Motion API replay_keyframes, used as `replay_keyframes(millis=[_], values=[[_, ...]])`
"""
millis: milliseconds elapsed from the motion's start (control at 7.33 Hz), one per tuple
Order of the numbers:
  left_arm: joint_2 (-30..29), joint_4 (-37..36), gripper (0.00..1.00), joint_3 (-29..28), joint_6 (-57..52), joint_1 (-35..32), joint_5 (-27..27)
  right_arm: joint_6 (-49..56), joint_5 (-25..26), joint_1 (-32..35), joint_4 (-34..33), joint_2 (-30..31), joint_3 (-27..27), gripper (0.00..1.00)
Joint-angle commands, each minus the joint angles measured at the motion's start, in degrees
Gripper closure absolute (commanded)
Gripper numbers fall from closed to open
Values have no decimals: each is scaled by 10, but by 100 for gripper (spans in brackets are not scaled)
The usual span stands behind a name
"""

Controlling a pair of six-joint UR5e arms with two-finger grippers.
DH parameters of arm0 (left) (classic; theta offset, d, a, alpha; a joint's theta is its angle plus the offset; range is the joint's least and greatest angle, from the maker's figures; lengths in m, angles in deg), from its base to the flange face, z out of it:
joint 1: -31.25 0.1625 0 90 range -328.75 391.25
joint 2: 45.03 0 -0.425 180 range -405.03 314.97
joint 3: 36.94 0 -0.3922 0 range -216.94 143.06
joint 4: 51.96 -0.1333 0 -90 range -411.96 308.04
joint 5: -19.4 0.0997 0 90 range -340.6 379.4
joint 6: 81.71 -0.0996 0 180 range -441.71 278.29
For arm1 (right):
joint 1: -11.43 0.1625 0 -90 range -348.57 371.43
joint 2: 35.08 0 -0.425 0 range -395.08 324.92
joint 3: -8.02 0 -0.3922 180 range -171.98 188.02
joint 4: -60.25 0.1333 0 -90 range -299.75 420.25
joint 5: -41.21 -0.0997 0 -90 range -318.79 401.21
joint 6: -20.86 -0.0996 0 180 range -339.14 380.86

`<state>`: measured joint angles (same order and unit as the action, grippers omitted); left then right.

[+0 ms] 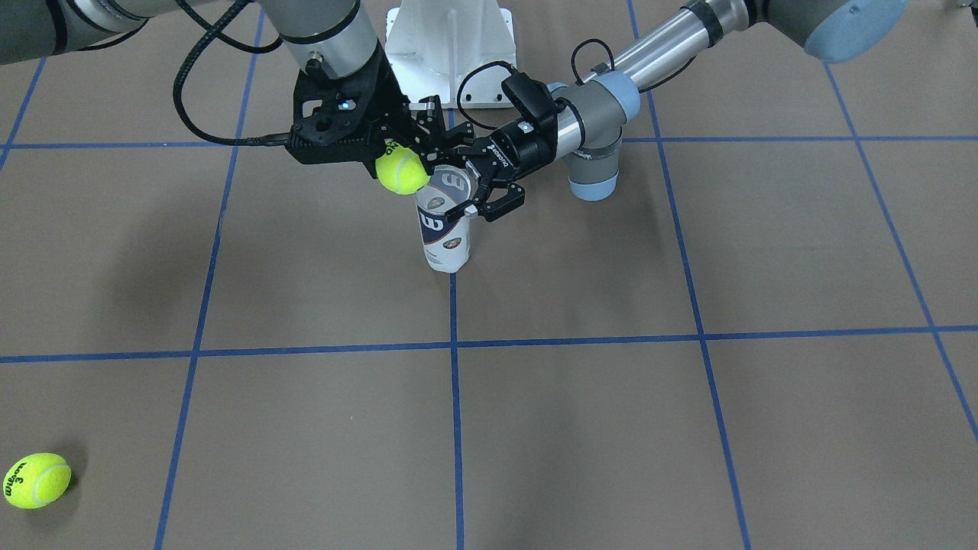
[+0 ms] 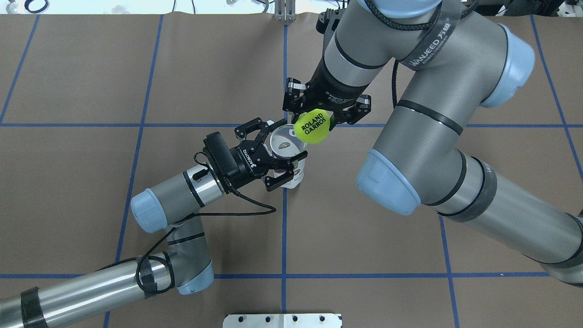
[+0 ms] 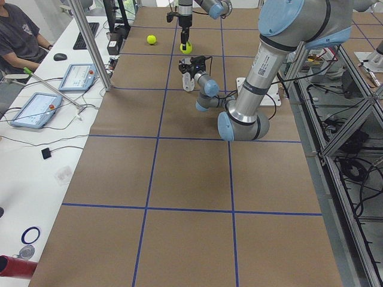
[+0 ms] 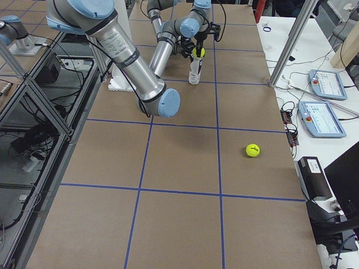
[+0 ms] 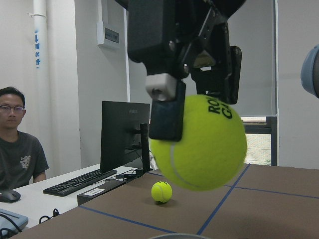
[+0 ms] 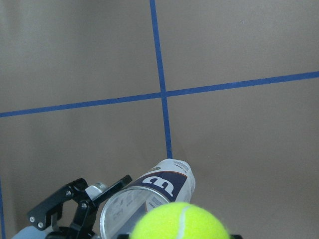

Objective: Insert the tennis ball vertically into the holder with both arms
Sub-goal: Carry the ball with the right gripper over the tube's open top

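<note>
While the brown table (image 2: 91,205) with its blue tape grid carries everything, the job looks close to its end but is not finished. The right arm (image 2: 423,136) reaches in over the middle of the table. Its gripper (image 2: 321,117) is clamped on a yellow-green ball (image 2: 311,127) printed ROLAND GARROS, with one finger on each side. The left arm (image 2: 182,191) comes in low from the other side. Its gripper (image 2: 283,142) is open around the upper part of the can (image 1: 447,237), a finger either side just below the rim, steadying it.

The can stands upright on the table near the white base (image 1: 451,46), with its mouth open upward and no ball showing in it. In the overhead view the held ball hangs over one edge of the mouth, overlapping the rim rather than centred on it. The left wrist view shows it above the rim, so nothing has gone in.

As I judge it, picking up the ball and bracing the can are done. What is left is to centre the ball over the opening, lower it and let go. A second ball (image 1: 37,480) lies loose on the table, well apart from the can.
</note>
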<state>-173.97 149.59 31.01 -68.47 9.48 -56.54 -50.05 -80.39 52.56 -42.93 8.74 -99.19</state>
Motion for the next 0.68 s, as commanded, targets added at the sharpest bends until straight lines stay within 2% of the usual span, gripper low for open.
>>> replay_keyframes(millis=[0, 545], values=[[0, 7, 16, -2, -1, 2, 0, -1, 4, -10, 0, -4, 2, 100], [0, 8, 16, -4, 0, 4, 0, -1, 25, -32, 0, -25, 23, 100]])
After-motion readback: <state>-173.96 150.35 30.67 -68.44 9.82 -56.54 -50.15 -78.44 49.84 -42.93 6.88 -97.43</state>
